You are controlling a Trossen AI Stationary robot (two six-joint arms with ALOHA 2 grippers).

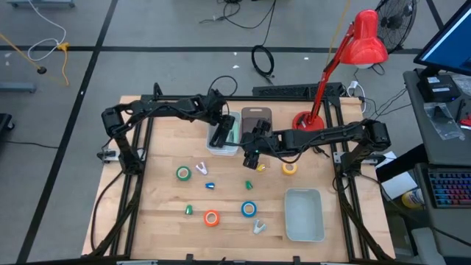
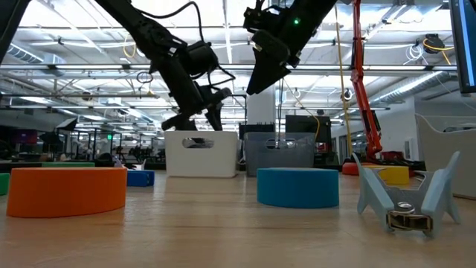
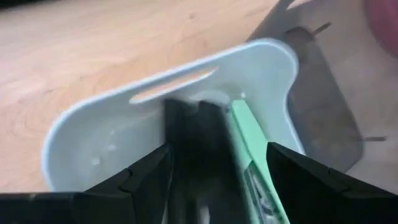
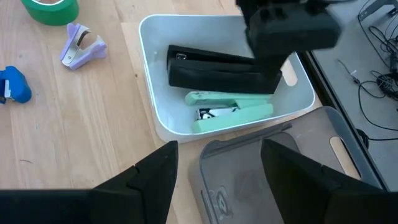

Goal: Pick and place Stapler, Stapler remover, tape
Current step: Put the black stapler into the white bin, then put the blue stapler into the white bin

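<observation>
A white bin point(image 4: 155, 93) at the table's middle back holds a black stapler point(image 4: 217, 70) and a green stapler point(image 4: 230, 109), both lying flat on its floor. My left gripper point(image 3: 217, 148) hangs open just over the bin, its fingers on either side of both staplers and apart from them. My right gripper point(image 4: 217, 149) is open and holds nothing, above the grey bin point(image 4: 261, 174) beside the white one. Green tape point(image 1: 183, 173), yellow tape point(image 1: 289, 168), blue tape point(image 1: 249, 209) and orange tape point(image 1: 211, 218) lie flat on the table. A lilac staple remover point(image 4: 81, 46) rests near the green tape.
Several more staple removers lie on the wood: blue point(image 1: 210, 185), green point(image 1: 189, 210) and grey point(image 1: 257, 227). A pale tray point(image 1: 304, 213) sits at the near right. A red desk lamp point(image 1: 324, 81) stands at the back right, close to my right arm.
</observation>
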